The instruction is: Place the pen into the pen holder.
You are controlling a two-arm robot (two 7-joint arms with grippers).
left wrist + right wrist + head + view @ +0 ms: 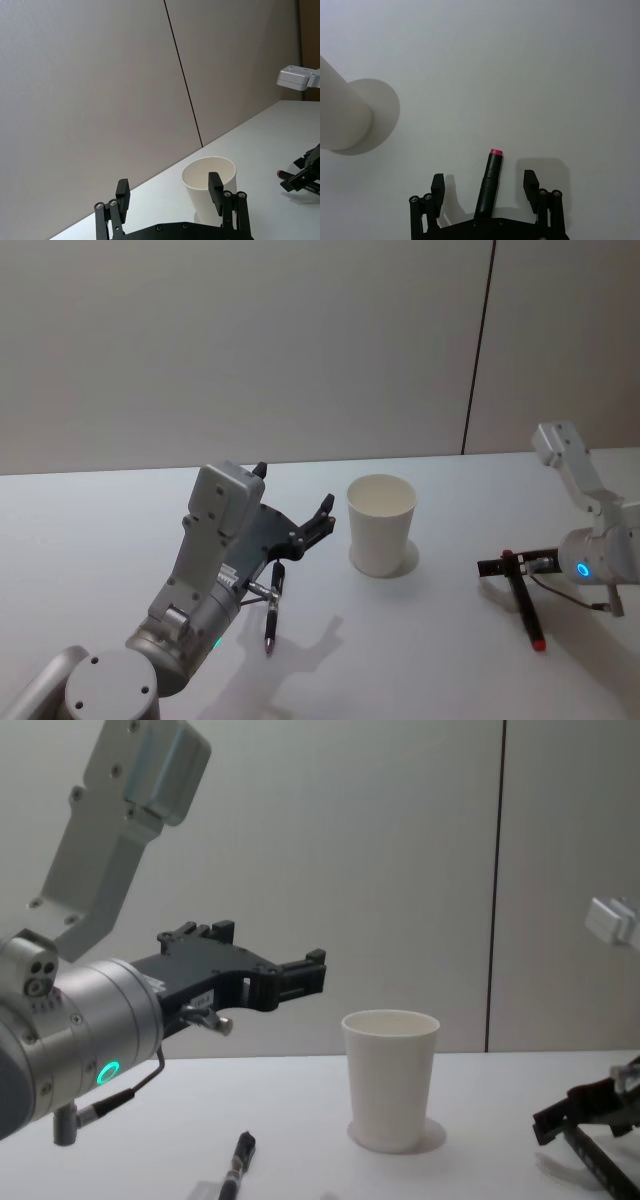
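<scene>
Pen holder: a white paper cup (pixel 380 525) that stood upright near the middle of the table (pixel 100 540), open mouth up.
Red-ended pen: the red-ended pen (pixel 525 610) lay flat on the table, well to the right of the pen holder, with its red end toward the robot.
Right gripper: the right gripper (pixel 512 564) sat low over the far part of the red-ended pen. Its fingers (pixel 437 184) were spread, one on each side of the barrel, with a gap on both sides.
Black pen: the black pen (pixel 272 605) lay flat on the table to the left of the pen holder, near it but apart.
Left gripper: the left gripper (pixel 300 978) hung well above the table over the black pen. It was spread wide, gripped nothing, and pointed toward the pen holder.
Wall: a plain grey wall (pixel 250 340) with one dark vertical seam rose behind the table.
</scene>
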